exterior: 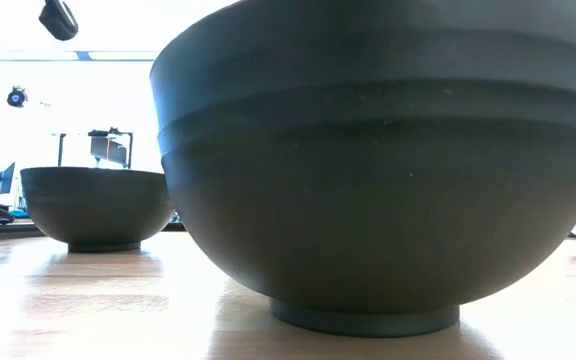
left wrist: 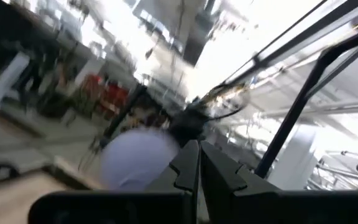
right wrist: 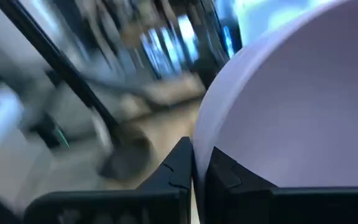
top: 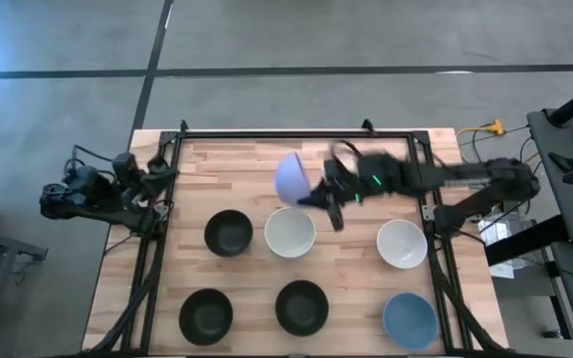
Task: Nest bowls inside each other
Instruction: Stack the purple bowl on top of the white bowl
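My right gripper [top: 318,197] is shut on a lavender bowl [top: 291,177] over the far middle of the table, just beyond a cream-white bowl [top: 289,232]. The lavender bowl also shows in the left wrist view [left wrist: 135,158]. A black bowl [top: 228,233] and a white bowl [top: 402,244] stand upright on either side of the cream-white one. Two more black bowls [top: 206,313] [top: 301,306] and a blue bowl [top: 409,318] stand along the near edge. My left gripper [left wrist: 197,168] is shut and empty at the table's left edge [top: 132,189]. Pink and mint green bowls are out of view. My right gripper pinches the lavender bowl's rim [right wrist: 199,140] between its two fingers, one finger on each side of the wall. The fingers come at it from the table's right side. The bowl is tilted, on the left side of the fingers.
In the low view a black bowl [exterior: 358,170] fills most of the picture, with another black bowl [exterior: 93,205] behind it to the left. A dark frame [top: 296,132] runs along the table's far and side edges. Bare wood lies at the table's far left [top: 217,169].
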Controlling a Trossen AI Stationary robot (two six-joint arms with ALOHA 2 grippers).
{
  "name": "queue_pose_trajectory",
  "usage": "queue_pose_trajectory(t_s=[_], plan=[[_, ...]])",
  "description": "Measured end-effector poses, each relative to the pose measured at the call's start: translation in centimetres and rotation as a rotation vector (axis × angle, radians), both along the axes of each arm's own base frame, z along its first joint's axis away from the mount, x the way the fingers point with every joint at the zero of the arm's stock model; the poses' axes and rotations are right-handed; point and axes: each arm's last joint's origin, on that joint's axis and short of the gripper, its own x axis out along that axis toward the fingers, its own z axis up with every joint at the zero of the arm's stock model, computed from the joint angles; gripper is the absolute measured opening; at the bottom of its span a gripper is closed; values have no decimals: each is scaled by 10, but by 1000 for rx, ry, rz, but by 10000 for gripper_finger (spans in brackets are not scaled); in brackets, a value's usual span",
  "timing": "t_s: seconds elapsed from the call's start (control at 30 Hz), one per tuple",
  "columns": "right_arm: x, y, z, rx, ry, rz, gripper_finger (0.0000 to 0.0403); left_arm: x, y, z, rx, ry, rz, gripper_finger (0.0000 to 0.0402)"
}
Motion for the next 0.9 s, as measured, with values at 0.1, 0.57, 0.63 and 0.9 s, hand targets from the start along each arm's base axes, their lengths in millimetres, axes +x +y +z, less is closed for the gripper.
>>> queue_pose_trajectory(t_s=[0.1,0.57,0.63,0.9], plan=[[-8,45,-7,90,-283,-96,9,4,-1,-10,-42,9,-17,0],[60,142,-31,42,20,-126,9,21,-4,-10,-254,-30,-122,0],[68,146,-26,-44,150,-123,9,24,-5,-7,-267,-55,-149,0],[94,153,-31,-374,536,-5,9,30,-7,-3,-235,-42,-148,0]])
